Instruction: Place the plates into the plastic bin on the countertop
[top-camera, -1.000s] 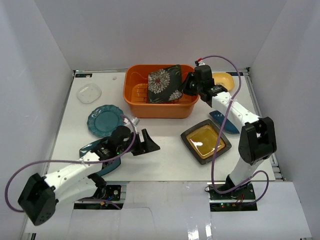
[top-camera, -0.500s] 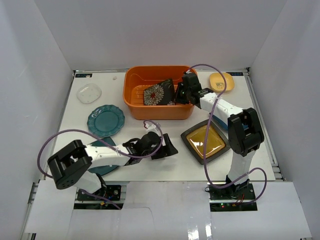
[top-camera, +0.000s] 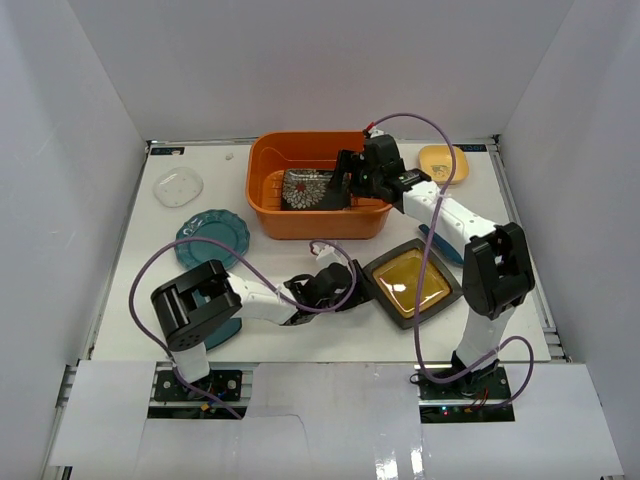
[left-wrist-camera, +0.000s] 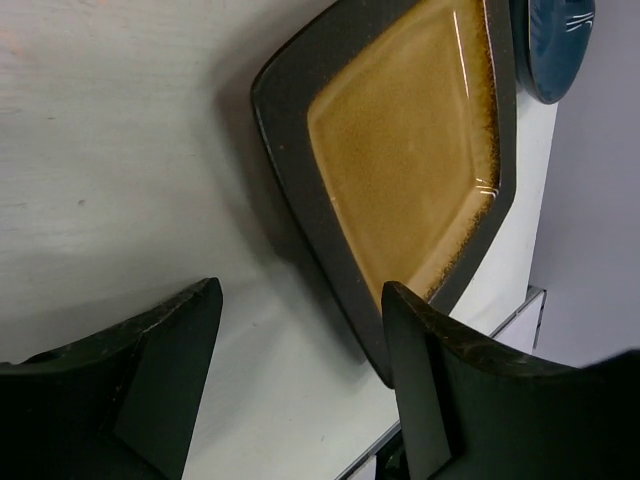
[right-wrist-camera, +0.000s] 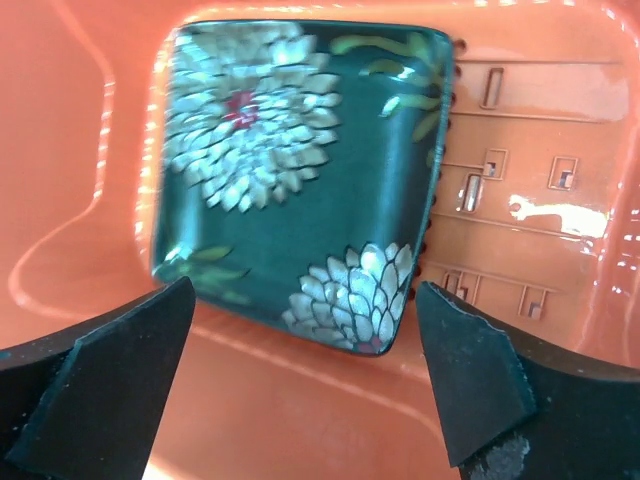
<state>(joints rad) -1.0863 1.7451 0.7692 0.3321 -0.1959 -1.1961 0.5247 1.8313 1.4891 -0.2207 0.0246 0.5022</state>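
One plate lies in the plastic bin: the black floral square plate, flat on the slotted orange floor toward the bin's left end, the rest of the floor bare. The bin stands at the middle of the far edge of the countertop. My right gripper hangs inside the bin over that plate's right side, jaws spread wide and touching nothing. In the right wrist view the plate lies between and beyond my two fingers, with the bin's floor slots to one side.

My left gripper sits low over the countertop near the middle, jaws apart and holding nothing. Just beside it lies the black-rimmed mustard square plate. In the left wrist view the rim of that plate runs close past one fingertip, but I cannot tell whether they touch.

The small yellow plate lies in the far right corner; any marking on it is too small to read. A teal squarish plate lies near the right edge, partly behind my right arm. The teal scalloped round plate lies toward the left edge, and a clear dish toward the far left corner.
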